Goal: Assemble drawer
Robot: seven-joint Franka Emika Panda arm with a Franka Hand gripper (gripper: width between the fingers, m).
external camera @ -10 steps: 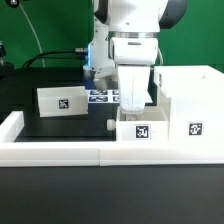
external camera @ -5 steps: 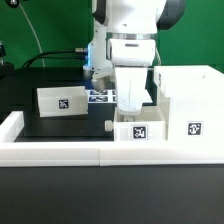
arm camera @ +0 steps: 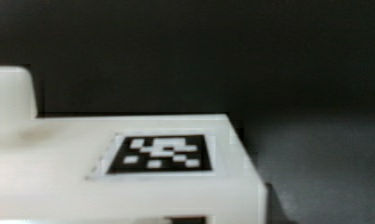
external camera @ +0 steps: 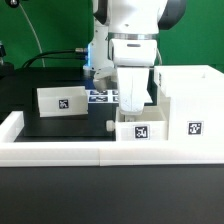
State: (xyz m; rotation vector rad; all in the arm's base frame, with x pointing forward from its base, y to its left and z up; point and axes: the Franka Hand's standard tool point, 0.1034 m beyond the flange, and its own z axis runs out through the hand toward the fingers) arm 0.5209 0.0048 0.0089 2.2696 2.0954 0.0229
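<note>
My gripper (external camera: 134,108) hangs straight down over a small white tray (external camera: 140,130) with a square marker, which stands against the front rail beside the large open-fronted box housing (external camera: 188,100). The gripper's lower end is right at the tray's top, and the fingers show partly below the hand, their tips hidden behind the tray's front wall. In the wrist view the tray (arm camera: 95,185) fills the near part of the picture with its marker (arm camera: 163,155) very close; no finger shows plainly. A second small tray (external camera: 60,100) sits apart on the exterior view's left.
White border rails run along the front (external camera: 70,152) and the exterior view's left (external camera: 10,126). The marker board (external camera: 102,97) lies behind the gripper. A small light grey piece (external camera: 110,125) sits just left of the near tray. The table is black.
The near tray and the gripper have shifted very slightly. Everything else is unchanged.
</note>
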